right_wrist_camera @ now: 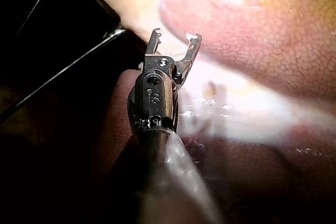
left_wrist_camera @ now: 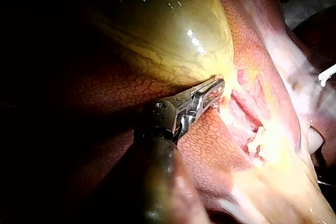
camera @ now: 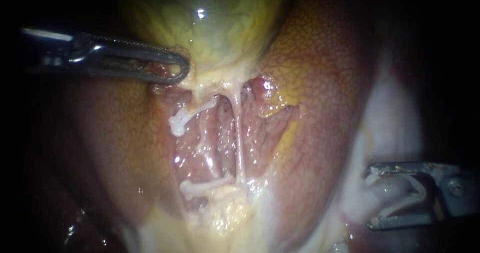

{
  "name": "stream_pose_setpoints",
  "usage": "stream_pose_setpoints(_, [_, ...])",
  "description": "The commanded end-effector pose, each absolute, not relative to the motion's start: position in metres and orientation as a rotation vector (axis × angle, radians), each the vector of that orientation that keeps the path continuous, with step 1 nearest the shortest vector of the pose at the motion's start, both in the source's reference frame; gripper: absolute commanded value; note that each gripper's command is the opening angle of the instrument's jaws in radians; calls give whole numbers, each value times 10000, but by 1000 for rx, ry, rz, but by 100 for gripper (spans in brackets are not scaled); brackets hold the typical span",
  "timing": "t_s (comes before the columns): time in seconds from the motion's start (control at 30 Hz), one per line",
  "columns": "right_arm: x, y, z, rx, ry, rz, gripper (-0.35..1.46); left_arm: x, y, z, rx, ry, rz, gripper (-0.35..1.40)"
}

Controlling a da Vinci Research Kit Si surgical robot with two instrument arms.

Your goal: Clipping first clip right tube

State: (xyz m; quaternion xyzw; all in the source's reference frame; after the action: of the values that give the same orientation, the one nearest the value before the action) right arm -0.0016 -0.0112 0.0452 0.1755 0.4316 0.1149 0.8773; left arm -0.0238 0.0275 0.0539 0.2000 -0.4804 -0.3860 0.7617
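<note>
The yellow-green gallbladder lies at the top, with the liver beside it. From its neck a thin pale right tube runs straight down across the opened red bed. To its left lie two whitish tube pieces. My left instrument comes in from the left, its jaws shut on tissue at the gallbladder's neck; the left wrist view shows the same grip. My right instrument sits low at the right, far from the tube, jaws open; they also gape in the right wrist view.
Pale fatty tissue fills the foot of the bed, and a whitish sheet lies by the right instrument. In the left wrist view the gallbladder bulges ahead of the jaws. Liver lies just beyond the right jaws.
</note>
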Motion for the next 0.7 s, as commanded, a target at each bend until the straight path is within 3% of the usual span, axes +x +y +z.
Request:
stream_pose_setpoints(0.03, [-16,-112,452,366,900,240,50,-238,275,539,435,-1045,-840,-35])
stream_pose_setpoints(0.7, [-13,-111,455,364,899,242,50,-192,305,484,436,-1044,-879,-35])
